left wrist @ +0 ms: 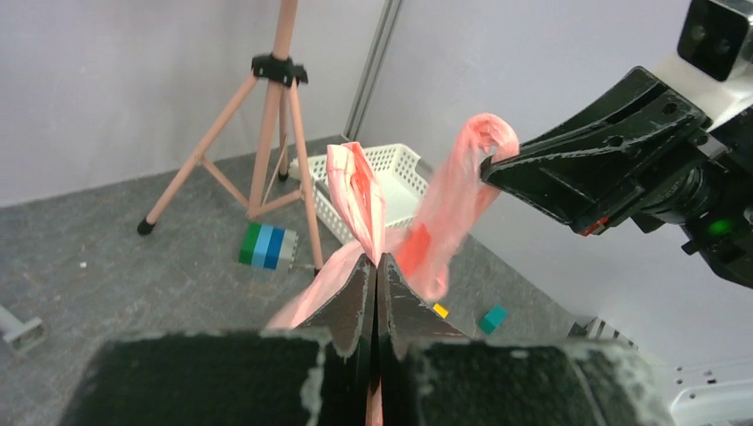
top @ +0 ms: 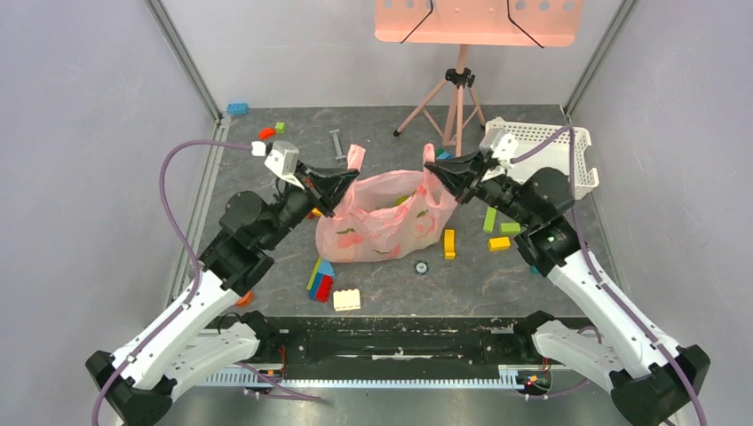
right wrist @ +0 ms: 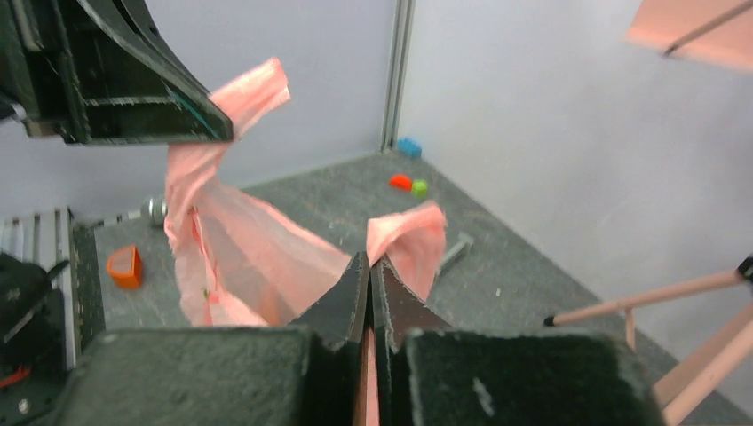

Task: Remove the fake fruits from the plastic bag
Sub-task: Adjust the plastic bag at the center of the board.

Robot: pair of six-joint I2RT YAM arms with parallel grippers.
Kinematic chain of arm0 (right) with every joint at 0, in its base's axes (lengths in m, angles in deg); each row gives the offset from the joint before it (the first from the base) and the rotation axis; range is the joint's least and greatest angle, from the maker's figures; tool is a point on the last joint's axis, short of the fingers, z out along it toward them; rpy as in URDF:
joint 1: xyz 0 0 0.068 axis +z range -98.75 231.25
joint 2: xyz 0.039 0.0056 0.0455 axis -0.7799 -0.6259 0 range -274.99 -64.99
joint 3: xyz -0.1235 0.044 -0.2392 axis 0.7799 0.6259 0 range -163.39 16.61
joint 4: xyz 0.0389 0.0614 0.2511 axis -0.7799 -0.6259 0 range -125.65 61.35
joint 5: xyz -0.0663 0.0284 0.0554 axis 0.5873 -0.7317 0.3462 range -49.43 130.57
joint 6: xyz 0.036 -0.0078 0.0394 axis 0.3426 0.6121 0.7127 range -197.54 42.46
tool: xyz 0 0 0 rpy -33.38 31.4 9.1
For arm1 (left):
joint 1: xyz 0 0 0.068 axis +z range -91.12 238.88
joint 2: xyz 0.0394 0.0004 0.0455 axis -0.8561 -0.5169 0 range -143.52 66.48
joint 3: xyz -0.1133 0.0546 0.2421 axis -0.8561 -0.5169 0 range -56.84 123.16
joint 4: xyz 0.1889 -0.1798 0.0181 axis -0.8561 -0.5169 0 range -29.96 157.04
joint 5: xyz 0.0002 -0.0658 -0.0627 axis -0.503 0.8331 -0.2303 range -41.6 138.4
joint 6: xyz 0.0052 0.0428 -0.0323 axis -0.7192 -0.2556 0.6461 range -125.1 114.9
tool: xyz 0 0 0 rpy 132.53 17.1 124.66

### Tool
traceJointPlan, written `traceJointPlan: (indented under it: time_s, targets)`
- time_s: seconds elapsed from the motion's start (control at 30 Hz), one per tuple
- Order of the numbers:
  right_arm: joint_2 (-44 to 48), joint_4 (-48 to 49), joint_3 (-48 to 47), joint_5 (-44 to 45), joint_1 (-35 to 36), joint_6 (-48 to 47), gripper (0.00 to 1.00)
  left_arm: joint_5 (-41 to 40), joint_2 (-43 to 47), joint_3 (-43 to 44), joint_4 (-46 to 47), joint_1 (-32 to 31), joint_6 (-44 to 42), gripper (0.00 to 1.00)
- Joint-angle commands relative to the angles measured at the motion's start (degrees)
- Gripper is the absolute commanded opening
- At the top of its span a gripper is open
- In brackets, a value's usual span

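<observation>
The pink plastic bag (top: 384, 222) sits mid-table, its mouth stretched between both arms. My left gripper (top: 344, 184) is shut on the bag's left handle loop (left wrist: 357, 191). My right gripper (top: 432, 169) is shut on the right handle loop (right wrist: 410, 238). Both hold the handles lifted above the table. Through the bag's mouth I see something yellow-green inside; I cannot tell which fruit it is. In the left wrist view the right gripper (left wrist: 497, 167) shows pinching its pink loop.
A white lattice basket (top: 555, 149) stands at the back right. A pink tripod (top: 455, 102) stands behind the bag. Several building blocks lie around: yellow (top: 449, 243), green (top: 489, 219), a white one (top: 347, 300) and a stacked coloured one (top: 321, 280) in front.
</observation>
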Motion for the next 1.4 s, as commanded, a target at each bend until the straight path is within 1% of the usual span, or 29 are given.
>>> traceJointPlan:
  time_s: [0.0,0.1,0.23,0.3,0.4,0.47,0.57,0.67,0.73,0.83,0.9,1.07,1.23,1.37]
  targets:
    - [1.92,2.05,-9.23,2.67,0.23,3.62,0.0,0.92,-2.03,9.19,-0.46,0.04,-3.19,0.02]
    - [0.29,-0.59,-13.03,5.76,0.16,3.4,0.0,0.79,-4.92,13.78,-2.5,0.05,-4.22,0.02]
    - [-5.42,-6.96,-20.83,8.69,0.18,1.37,0.0,1.64,-9.91,19.63,-5.87,0.1,-4.75,0.02]
    - [-8.59,-8.32,-24.0,10.28,0.18,-0.34,0.0,1.76,-12.82,21.86,-6.33,0.2,-5.0,0.02]
    - [-13.8,-8.45,-27.49,12.66,0.13,-2.24,0.0,1.67,-16.82,24.64,-5.32,1.23,-5.68,0.02]
    - [-17.9,-9.01,-30.87,13.62,0.01,-4.11,0.0,2.28,-20.29,26.91,-4.38,2.93,-5.99,0.02]
    - [-23.56,-9.08,-35.2,14.68,-0.08,-6.92,0.0,5.22,-25.05,30.31,-2.15,6.62,-4.68,0.02]
    - [-26.39,-8.8,-38.32,15.8,-0.17,-8.54,0.0,7.55,-28.71,32.76,-0.19,8.67,-3.97,0.02]
    - [-26.21,-8.25,-38.24,16.06,-0.23,-8.78,0.0,8.76,-29.35,33.29,0.76,8.83,-3.7,0.02]
    - [-22.41,-5.23,-32.66,15.5,-0.26,-8.43,0.0,11.24,-28.04,30.91,3.08,8.81,-2.02,0.02]
    - [-18.84,-2.74,-26.44,14.21,-0.26,-8.77,0.0,12.63,-25.66,26.48,5.69,8.73,-0.32,0.02]
    - [-8.26,3.18,-8.02,9.23,-0.26,-9.13,0.0,13.71,-17.68,11.17,11.84,8.62,4.09,0.02]
    - [0.39,6.7,9.42,5.62,-0.19,-8.22,0.0,11.6,-8.76,-7.46,18.17,8.56,8.77,0.02]
    - [5.98,8.77,18.99,6.15,-0.26,-6.68,0.0,9.91,-2.31,-17.58,19.71,8.57,12.34,0.02]
